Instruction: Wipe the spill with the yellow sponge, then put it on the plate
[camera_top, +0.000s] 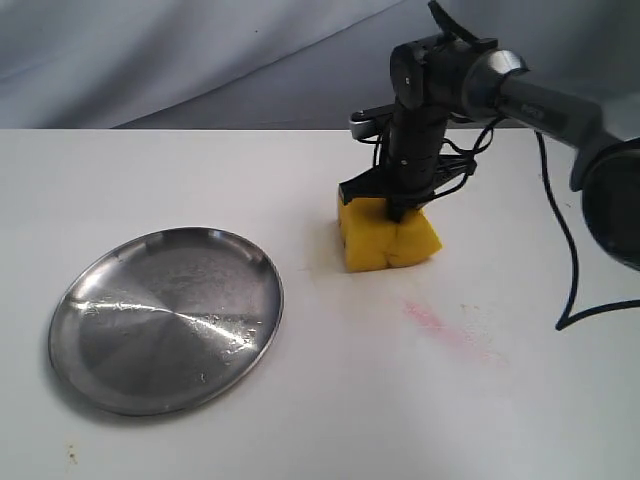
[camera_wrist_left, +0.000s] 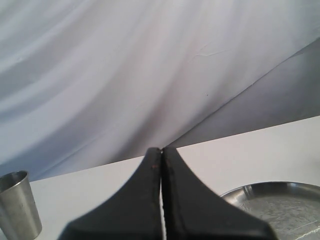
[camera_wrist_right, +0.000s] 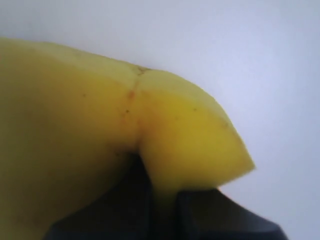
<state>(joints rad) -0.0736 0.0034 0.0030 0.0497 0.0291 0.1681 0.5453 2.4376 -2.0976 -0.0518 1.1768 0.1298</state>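
The yellow sponge (camera_top: 388, 234) rests on the white table, pinched into a deep crease at its middle by my right gripper (camera_top: 397, 208), which comes straight down onto it. Up close the sponge (camera_wrist_right: 100, 135) fills the right wrist view and bulges on both sides of the dark fingers (camera_wrist_right: 220, 210), which are shut on it. No amber spill shows anywhere; the spot under the sponge is hidden. The silver plate (camera_top: 100, 300) lies empty at the left, well apart from the sponge. My left gripper (camera_wrist_left: 161, 152) is shut on nothing, with the plate's rim (camera_wrist_left: 270, 187) just beyond it.
A faint pink-red smear (camera_top: 440, 325) marks the table right of and nearer than the sponge. A small metal cup (camera_wrist_left: 17, 205) stands in the left wrist view. A black cable (camera_top: 570, 270) hangs from the right arm. Grey cloth backs the table.
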